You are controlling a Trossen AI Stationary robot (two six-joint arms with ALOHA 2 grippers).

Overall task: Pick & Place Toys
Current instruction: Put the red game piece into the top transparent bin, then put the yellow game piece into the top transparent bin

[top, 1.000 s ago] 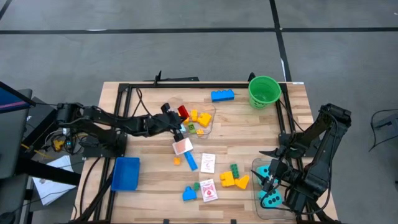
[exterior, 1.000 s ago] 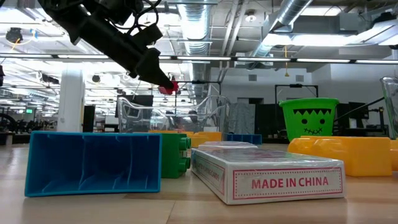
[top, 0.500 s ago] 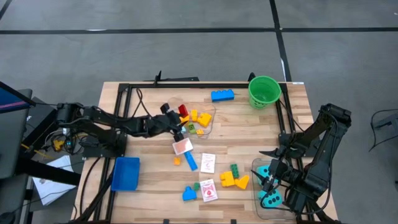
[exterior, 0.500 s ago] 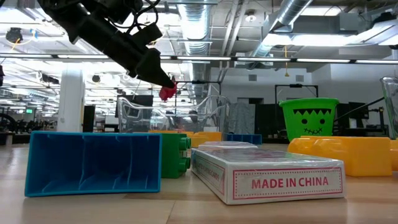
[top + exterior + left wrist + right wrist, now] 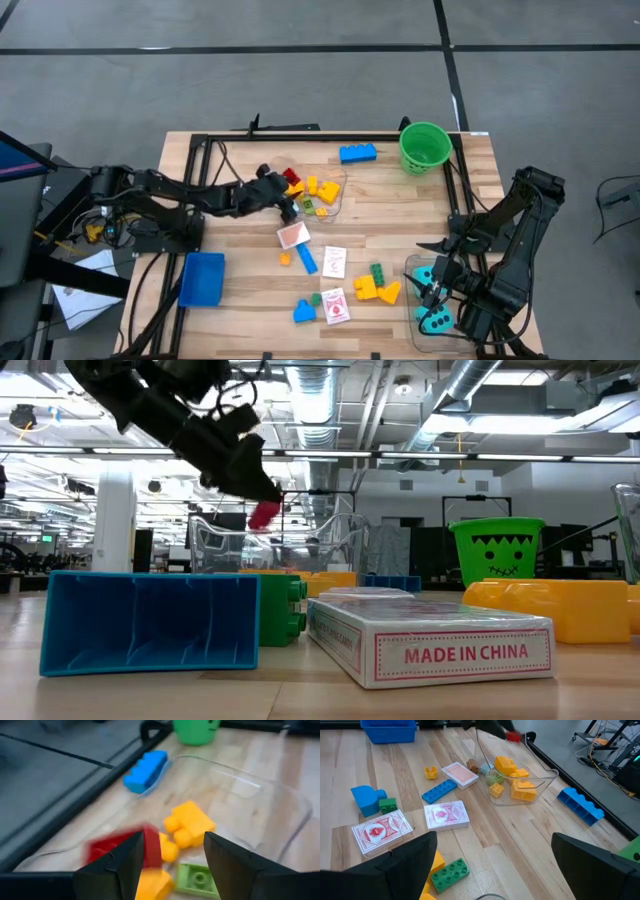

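One red brick (image 5: 264, 514) matters here: it sits just below the left hand (image 5: 172, 852), whose fingers are spread apart with nothing between them, and directly above the clear tub (image 5: 335, 200) that already holds yellow and green bricks (image 5: 189, 824). Its drop line, by my reading, falls inside the tub's near wall (the low view shows it in mid-air, apart from the fingertips). Across the table (image 5: 400, 215), the right hand (image 5: 432, 290) waits well apart over a second tub with teal dice (image 5: 436, 320); it is open.
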